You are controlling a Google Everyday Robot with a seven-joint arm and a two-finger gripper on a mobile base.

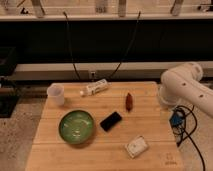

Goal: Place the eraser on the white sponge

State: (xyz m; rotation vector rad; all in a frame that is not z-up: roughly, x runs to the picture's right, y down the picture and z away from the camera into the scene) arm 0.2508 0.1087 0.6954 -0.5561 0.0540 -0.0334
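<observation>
- Black, flat and untouched, the eraser [110, 121] lies near the middle of the wooden table [150, 107], left of the gripper [175, 119] and well apart from it.
- The sponge [135, 146], whitish and tilted, sits left of the gripper and closer to the camera. It is apart from the eraser.
- The gripper hangs at the table's right edge, below the bend of the white arm [182, 87]. Whether it is open or closed cannot be told.
- A green bowl [76, 126] stands just beside the eraser, on the side away from the gripper.
- A reddish-brown oblong [129, 101] lies left of the gripper and slightly farther back, closer to it than the eraser.
- A white bottle [95, 88] lies on its side farther left and back.
- A cup [56, 94] stands farthest from the gripper.
</observation>
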